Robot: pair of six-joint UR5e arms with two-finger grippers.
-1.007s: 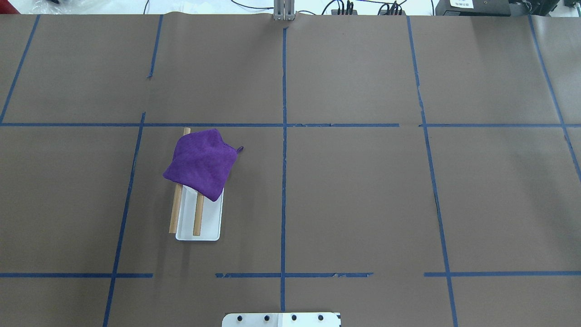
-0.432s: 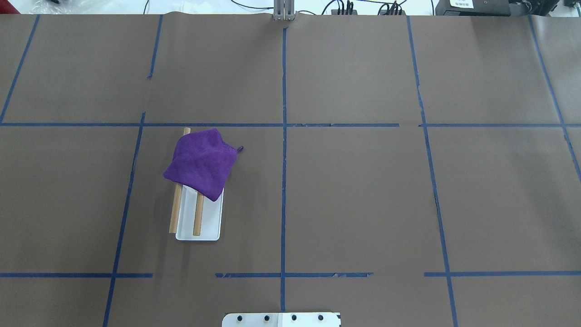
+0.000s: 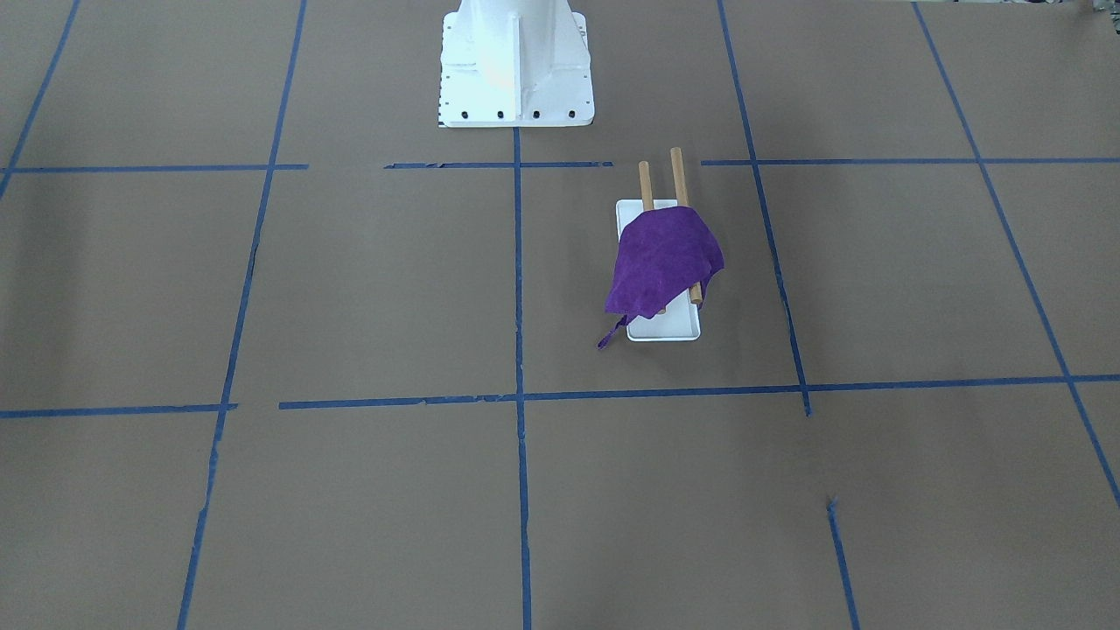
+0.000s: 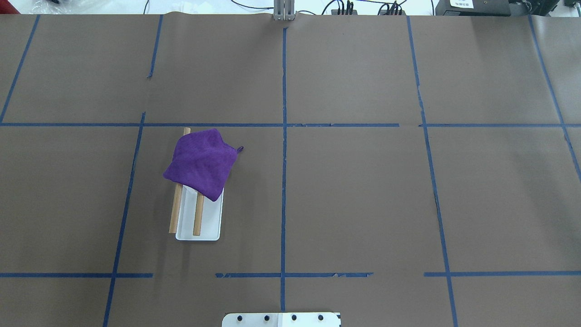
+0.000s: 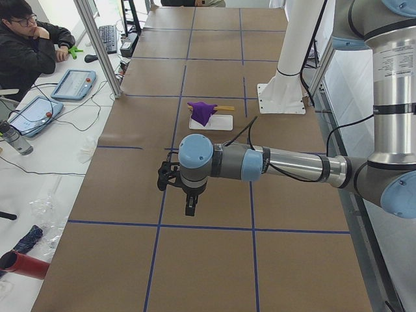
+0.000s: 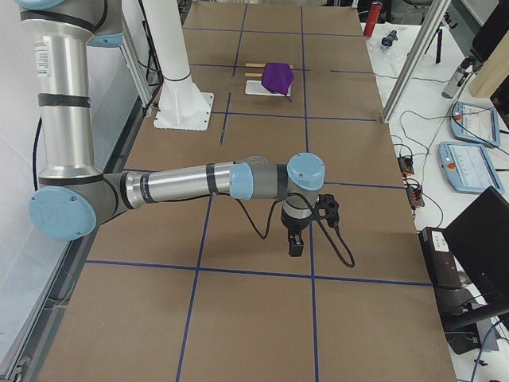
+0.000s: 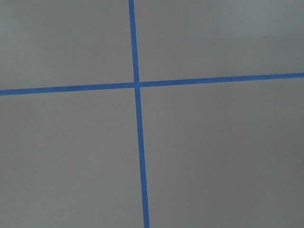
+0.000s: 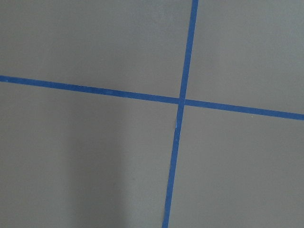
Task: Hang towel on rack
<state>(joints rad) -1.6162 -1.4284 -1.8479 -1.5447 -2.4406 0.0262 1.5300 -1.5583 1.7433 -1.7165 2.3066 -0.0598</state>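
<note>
Purple towel (image 4: 201, 163) over the rack (image 4: 209, 225); left gripper (image 5: 190, 209) and right gripper (image 6: 295, 245) far off, open-or-closed state unclear

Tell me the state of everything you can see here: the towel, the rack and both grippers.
rack, standing on its base on the table.
towel, draped across both dowels, held by nothing.
loop tag, sticking out from one corner, hooked on nothing.
left gripper, pointing down, away from the towel; jaws unclear.
right gripper, likewise; jaws unclear.
</note>
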